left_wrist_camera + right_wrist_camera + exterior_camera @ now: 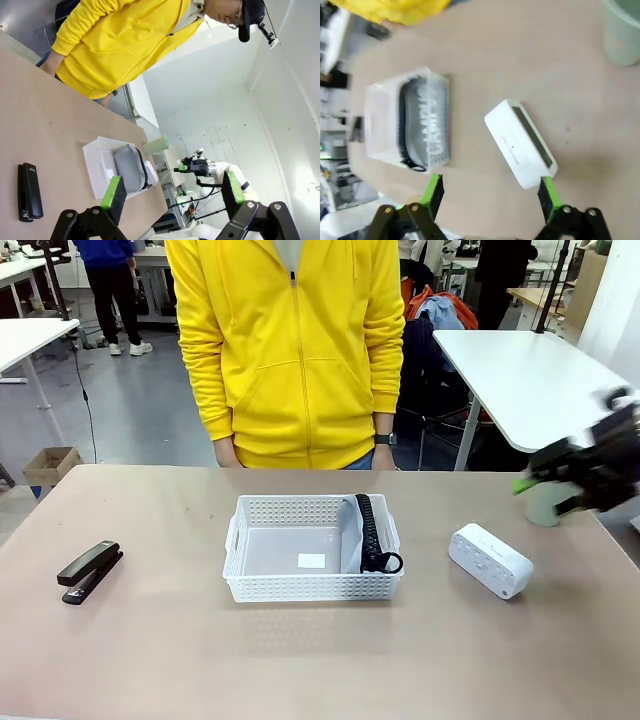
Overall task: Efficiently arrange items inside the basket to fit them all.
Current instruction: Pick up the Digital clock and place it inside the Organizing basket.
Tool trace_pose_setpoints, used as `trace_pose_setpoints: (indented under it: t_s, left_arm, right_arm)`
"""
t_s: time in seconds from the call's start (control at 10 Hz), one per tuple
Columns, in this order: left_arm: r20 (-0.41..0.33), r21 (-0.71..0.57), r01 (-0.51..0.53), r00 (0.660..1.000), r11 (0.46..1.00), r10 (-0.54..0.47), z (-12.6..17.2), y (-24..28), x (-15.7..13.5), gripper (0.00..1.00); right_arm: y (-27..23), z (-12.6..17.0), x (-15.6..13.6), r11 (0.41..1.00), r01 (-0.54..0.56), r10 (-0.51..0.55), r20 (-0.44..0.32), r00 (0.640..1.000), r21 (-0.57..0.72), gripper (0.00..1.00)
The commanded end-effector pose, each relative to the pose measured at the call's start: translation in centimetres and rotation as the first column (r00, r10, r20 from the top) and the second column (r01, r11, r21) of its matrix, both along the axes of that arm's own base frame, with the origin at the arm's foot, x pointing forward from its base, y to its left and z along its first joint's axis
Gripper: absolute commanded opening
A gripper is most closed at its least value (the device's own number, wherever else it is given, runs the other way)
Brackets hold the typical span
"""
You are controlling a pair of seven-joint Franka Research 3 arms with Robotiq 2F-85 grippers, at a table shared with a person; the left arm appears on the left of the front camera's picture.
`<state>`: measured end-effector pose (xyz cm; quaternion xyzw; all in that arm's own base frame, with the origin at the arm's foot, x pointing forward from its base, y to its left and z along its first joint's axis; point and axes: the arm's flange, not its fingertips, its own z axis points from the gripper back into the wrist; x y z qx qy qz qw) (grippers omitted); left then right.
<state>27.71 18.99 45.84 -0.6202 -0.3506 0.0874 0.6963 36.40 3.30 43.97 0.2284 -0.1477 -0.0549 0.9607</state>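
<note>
The pale brown desk [180,640] spans the front view, and a person [290,350] in a yellow zipped hoodie stands at its far edge, arms down.

The white perforated basket [300,590] sits mid-desk, directly in front of the person.

The right tool [490,195] has its jaws spread wide and grips nothing. In its own wrist view the green pads [434,186] frame the desk from above, with the white box lying beyond them. In the front view this tool is a blurred dark shape at the right edge, overlapping the cup. The left tool [172,192] is also fully spread and empty. Its wrist view looks across the desk at the stapler, the basket and the other arm farther off.

The grey pouch [352,535] stands on its long edge inside the basket against the right-hand wall, black zipper and loop uppermost. The right wrist view adds pale lettering on its side, which the front view hides. The rest of the basket floor is bare except for a small white label.

The flat white box [490,560] lies on the desk to the right of the basket, apart from it and angled.

The black stapler [90,570] lies well to the left, closed, near the desk's left side.

The pale green cup [545,502] stands upright beyond the box, near the right edge, partly screened by the right tool.
</note>
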Motion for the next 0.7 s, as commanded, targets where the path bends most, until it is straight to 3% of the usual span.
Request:
trace_pose_setpoints:
  t_s: [0.0, 0.3, 0.6]
  left_arm:
    - [0.02, 0.007, 0.007, 1.0, 1.0, -0.007, 0.1, 0.1, -0.3, 1.0]
    - [0.02, 0.007, 0.007, 1.0, 1.0, -0.007, 0.1, 0.1, -0.3, 1.0]
    - [0.02, 0.007, 0.007, 1.0, 1.0, -0.007, 0.1, 0.1, -0.3, 1.0]
  right_arm:
    - [5.4, -3.7, -0.7, 0.978, -0.035, 0.018, -0.083, 0.996, -0.204, 1.0]
    - [8.7, -7.3, 0.3, 0.914, -0.038, -0.014, -0.125, 0.992, -0.403, 1.0]
    - [6.5, -5.2, 0.1, 0.922, 0.003, -0.04, -0.087, 0.995, -0.387, 1.0]
